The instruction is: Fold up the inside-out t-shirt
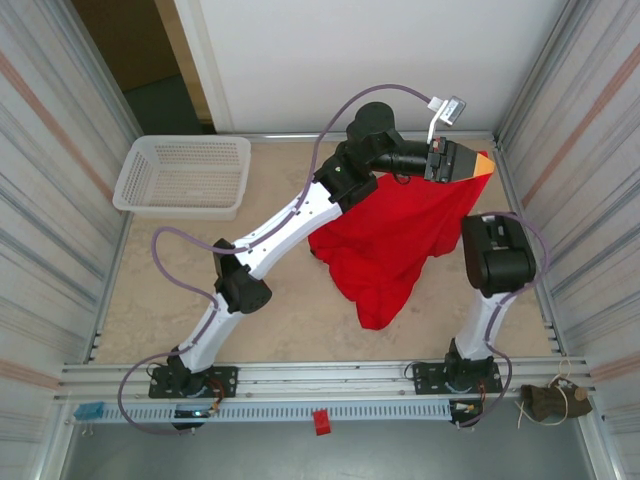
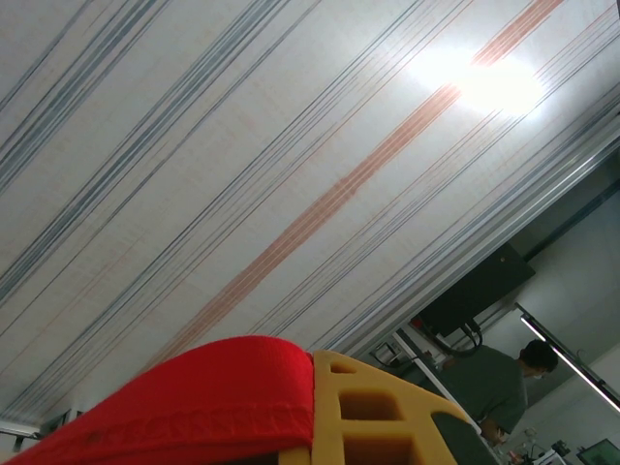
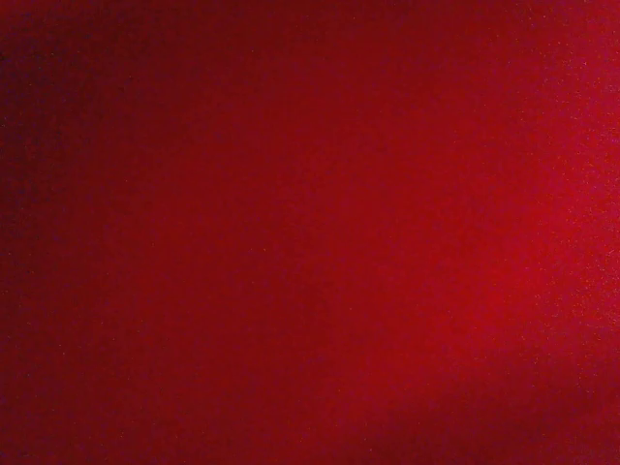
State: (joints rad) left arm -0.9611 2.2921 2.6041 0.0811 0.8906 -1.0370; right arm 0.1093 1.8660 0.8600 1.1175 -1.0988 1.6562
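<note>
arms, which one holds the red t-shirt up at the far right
The left arm: its gripper, stretched across to the far right, pinches the bright red fabric t-shirt. The right arm bends down at its side.

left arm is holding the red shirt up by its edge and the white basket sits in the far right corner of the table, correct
Not quite. The white basket sits in the far left corner of the table, as the top external view shows. The rest holds: the left jaws hold the red t-shirt up by its edge.
</note>
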